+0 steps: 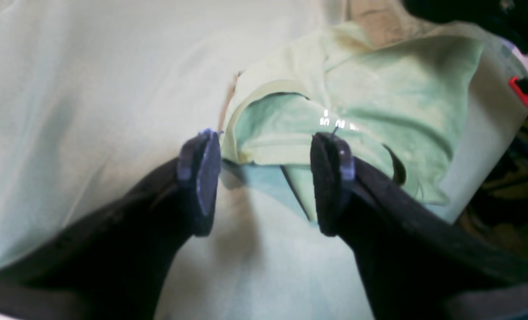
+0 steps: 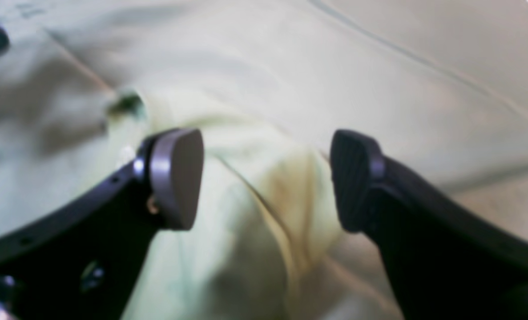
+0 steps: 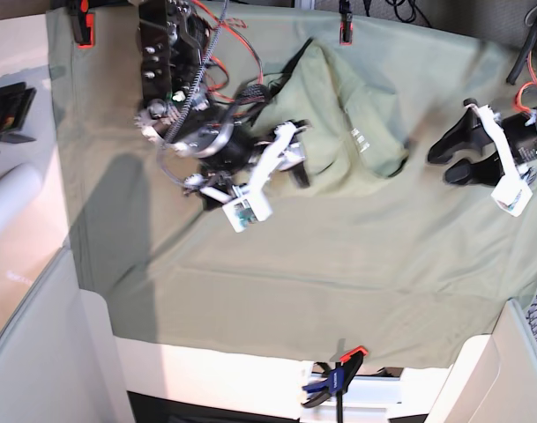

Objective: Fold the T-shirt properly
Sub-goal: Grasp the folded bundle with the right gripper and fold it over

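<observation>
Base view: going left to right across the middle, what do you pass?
White roll → right gripper on its black arm → crumpled T-shirt → left gripper. All but the roll sit over the big green cloth.

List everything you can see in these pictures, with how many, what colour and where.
T-shirt: one, pale green, bunched at the far middle of the cloth, between the grippers.
Cloth: one, green, spread over the table.
Near clamp: one, blue and orange, on the near edge.
Far clamps: at least two, orange-red, on the far edge.
Roll: one, white, beside the cloth at the base view's left.
Left gripper: black fingers, open, just short of the T-shirt.
Right gripper: black fingers, open, over a fold of the T-shirt.
</observation>
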You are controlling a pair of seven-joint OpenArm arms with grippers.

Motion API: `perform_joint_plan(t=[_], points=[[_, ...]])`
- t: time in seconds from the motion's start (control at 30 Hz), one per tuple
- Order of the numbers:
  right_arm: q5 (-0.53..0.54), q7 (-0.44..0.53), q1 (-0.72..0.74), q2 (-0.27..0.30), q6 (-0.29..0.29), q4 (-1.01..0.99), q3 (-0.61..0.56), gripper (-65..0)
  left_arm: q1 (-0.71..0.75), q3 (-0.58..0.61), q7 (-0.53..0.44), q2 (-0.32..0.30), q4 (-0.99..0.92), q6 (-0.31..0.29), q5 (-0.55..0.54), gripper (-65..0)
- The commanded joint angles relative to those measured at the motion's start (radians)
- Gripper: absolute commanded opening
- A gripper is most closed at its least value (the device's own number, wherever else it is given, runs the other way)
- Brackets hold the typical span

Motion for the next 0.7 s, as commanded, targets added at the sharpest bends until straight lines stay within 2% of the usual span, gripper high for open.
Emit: perform_joint_plan(t=[0.0, 0.1, 0.33, 0.53, 0.67], points=[[0.027, 0.016, -0.017, 0.005, 0.005, 0.040, -0.006, -21.0, -0.005, -0.008, -0.019, -0.029, 0.013, -0.004, -0.027, -30.8], [0.053, 0.015, -0.100, 0.061, 0.017, 0.117, -0.014, -21.0, 0.002, -0.008, -0.019, -0.047, 0.012, -0.004, -0.026, -30.8], [0.050, 0.017, -0.177, 0.256, 0.133, 0.254, -0.060, -21.0, 0.003, -0.008, -0.019, -0.074, 0.012, -0.004, -0.023, -30.8], [-0.025, 0.040, -0.129, 0.418, 0.158, 0.256, -0.176, -20.9, 0.006, -0.008, -0.011, -0.080, 0.013, -0.004, -0.019, -30.8], [-0.153, 0.084, -0.076, 0.498, 0.158, 0.248, -0.330, -20.9, 0.015, -0.008, -0.008, -0.080, 0.012, -0.004, -0.015, -30.8]])
